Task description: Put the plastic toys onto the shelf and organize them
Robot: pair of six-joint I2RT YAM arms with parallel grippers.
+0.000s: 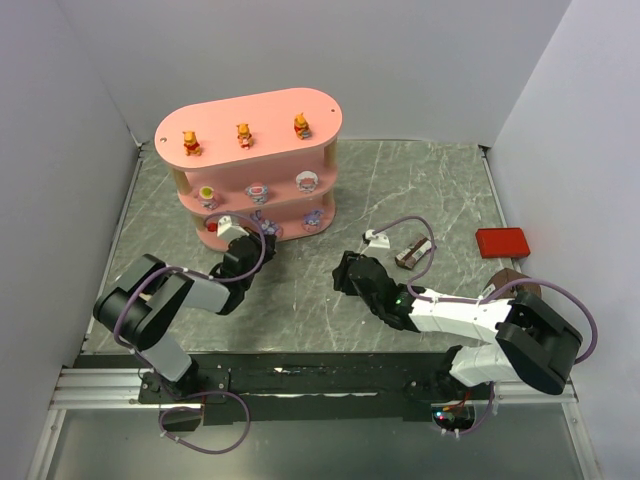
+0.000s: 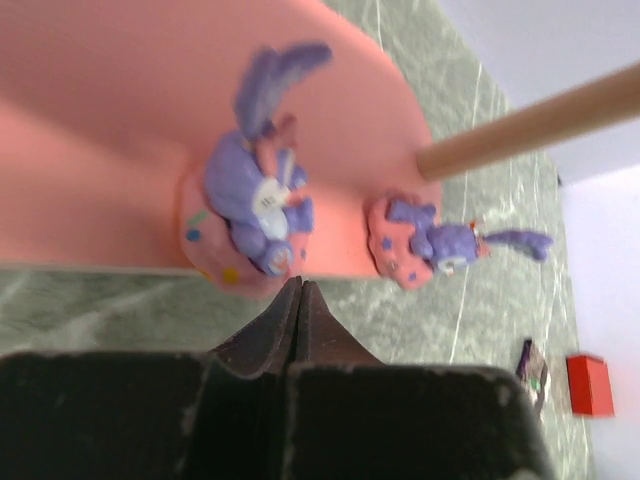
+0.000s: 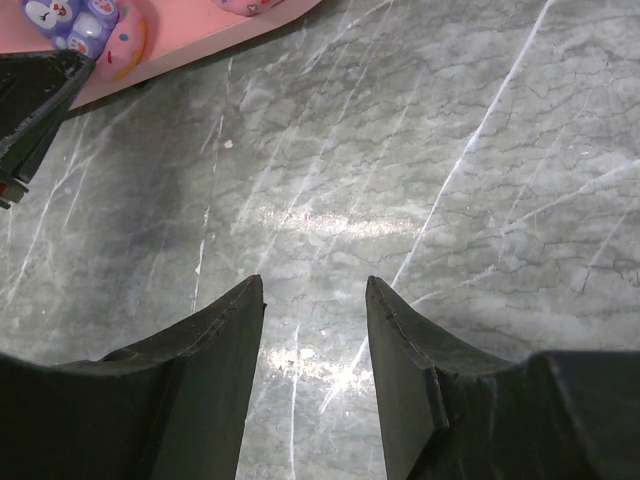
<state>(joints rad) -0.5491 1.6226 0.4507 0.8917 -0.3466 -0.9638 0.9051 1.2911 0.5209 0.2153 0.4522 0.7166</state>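
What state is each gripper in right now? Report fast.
Left gripper: jaws shut, holding nothing.
Right gripper: jaws open, holding nothing.

Left arm (image 1: pixel 165 300) and right arm (image 1: pixel 455 315) each showed glossy black rounded joints joined by pale grey links. Thin purple cables (image 1: pixel 587 322) looped along both. Left hand (image 2: pixel 300 292) and right hand (image 3: pixel 315 295) carried matt black wedge-shaped fingers (image 3: pixel 215 345) with scuffed edges.

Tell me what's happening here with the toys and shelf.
Sorting looks nearly done. The pink shelf carries orange bears on top, pink-white toys on the middle tier and purple toys on the bottom. The left claw is shut and empty, its tip just in front of a purple toy. The right claw is open and empty over the table.
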